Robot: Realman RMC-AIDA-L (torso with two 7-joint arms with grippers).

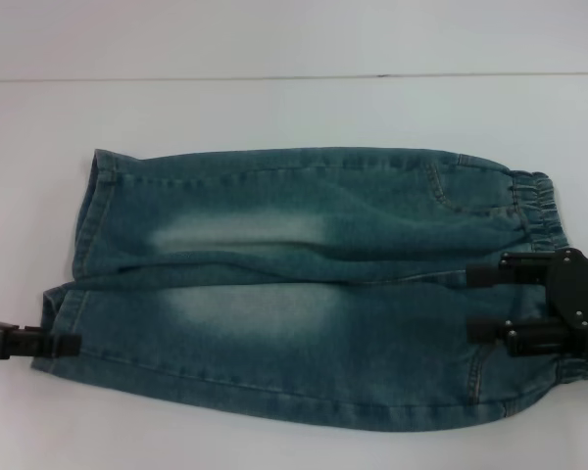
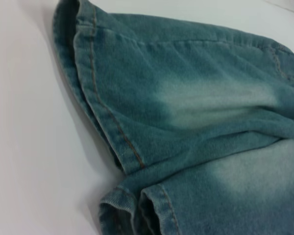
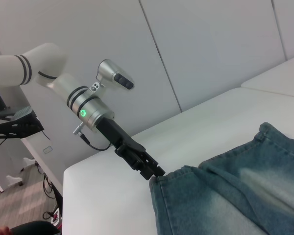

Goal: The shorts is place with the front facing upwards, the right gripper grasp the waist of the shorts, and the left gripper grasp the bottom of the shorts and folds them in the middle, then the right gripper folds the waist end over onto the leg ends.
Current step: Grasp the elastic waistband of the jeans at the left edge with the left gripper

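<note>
The shorts [image 1: 274, 294] lie flat on the white table, front up, with pale faded patches on both legs. The waist of the shorts [image 1: 544, 211] points right, and the bottom of the shorts [image 1: 86, 211] points left. My right gripper [image 1: 470, 302] hovers open over the near half of the waist, its two fingers spread above the denim. My left gripper [image 1: 73, 343] reaches in from the left, its tip at the near leg's hem [image 1: 54, 323]. The left wrist view shows both stitched leg ends [image 2: 112, 127] close up. The right wrist view shows the left gripper [image 3: 159, 172] touching the hem corner of the shorts [image 3: 225, 196].
The white table [image 1: 274, 108] extends behind the shorts to a back edge near a pale wall. In the right wrist view the table's edge [image 3: 88, 169] drops off behind the left arm, with a stand and cables on the floor beyond.
</note>
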